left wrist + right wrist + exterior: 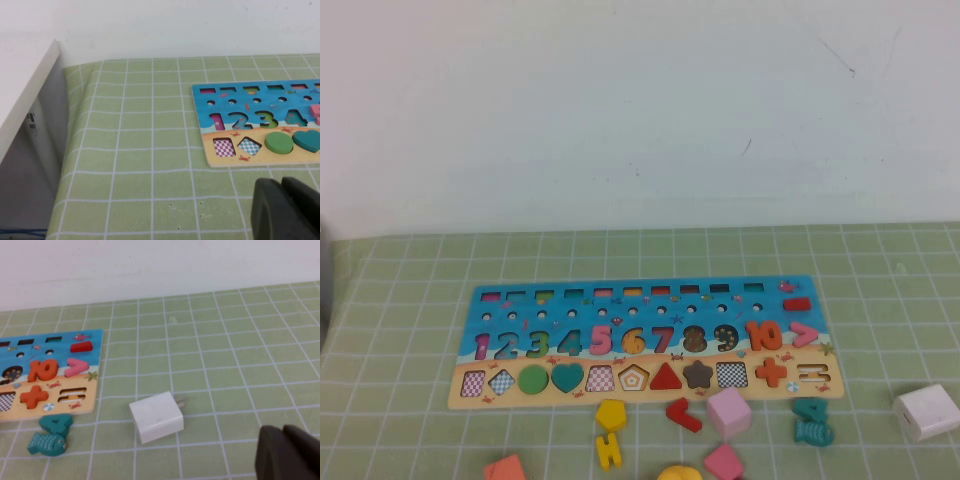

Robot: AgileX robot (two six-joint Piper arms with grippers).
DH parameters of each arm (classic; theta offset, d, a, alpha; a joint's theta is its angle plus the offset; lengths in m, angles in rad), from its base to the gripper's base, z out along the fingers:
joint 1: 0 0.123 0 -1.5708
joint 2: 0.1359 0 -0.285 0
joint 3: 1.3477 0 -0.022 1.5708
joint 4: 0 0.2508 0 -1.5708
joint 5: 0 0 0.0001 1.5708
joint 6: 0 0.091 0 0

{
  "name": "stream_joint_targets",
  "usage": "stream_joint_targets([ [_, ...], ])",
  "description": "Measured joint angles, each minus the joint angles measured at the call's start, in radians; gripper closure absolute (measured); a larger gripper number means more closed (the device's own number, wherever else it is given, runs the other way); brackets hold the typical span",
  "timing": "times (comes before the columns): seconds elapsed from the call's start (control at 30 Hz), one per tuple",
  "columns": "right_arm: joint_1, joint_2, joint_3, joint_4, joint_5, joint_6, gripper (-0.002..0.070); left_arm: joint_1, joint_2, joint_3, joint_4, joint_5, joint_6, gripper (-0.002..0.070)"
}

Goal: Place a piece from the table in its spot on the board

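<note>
The board [650, 388] lies flat in the middle of the green grid table [880, 270]. Between its pink 5 and red-pink 7 sits the orange-brown 6-shaped place [633, 340]. A bright yellow piece [678, 473] shows only its top at the near edge of the high view, so I cannot tell its shape. Neither gripper shows in the high view. My left gripper [281, 182] is shut and empty, over bare cloth near the board's left end [220, 161]. My right gripper [282, 430] is shut and empty, over cloth to the right of the board [95, 347].
Loose pieces lie in front of the board: yellow pentagon [611, 413], yellow H-like piece [609, 451], red piece [684, 414], pink cube [729, 412], teal fish [812, 428], orange piece [505, 468]. A white plug adapter [926, 411] lies at the right. A white ledge [25, 100] stands past the table's left edge.
</note>
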Motion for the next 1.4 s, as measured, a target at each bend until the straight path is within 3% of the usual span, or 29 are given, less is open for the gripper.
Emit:
stream_joint_targets([
  [1.0,0.0,0.0,0.0,0.017,0.0,0.0,0.0678,0.0,0.0,0.0,0.0,0.0,0.0,0.0676],
  [1.13,0.0,0.0,0.0,0.195,0.002,0.034,0.0678,0.0,0.0,0.0,0.0,0.0,0.0,0.0676],
  [1.2,0.0,0.0,0.0,0.401,0.011,0.148,0.0678,0.0,0.0,0.0,0.0,0.0,0.0,0.0676],
  [1.23,0.0,0.0,0.001,0.633,0.017,0.25,0.0678,0.0,0.0,0.0,0.0,0.0,0.0,0.0676],
  [1.27,0.0,0.0,0.001,0.704,0.017,0.27,0.0678,0.0,0.0,0.0,0.0,0.0,0.0,0.0676],
  [1.4,0.0,0.0,0.001,0.845,-0.013,0.249,0.0678,0.0,0.0,0.0,0.0,0.0,0.0,0.0676],
])
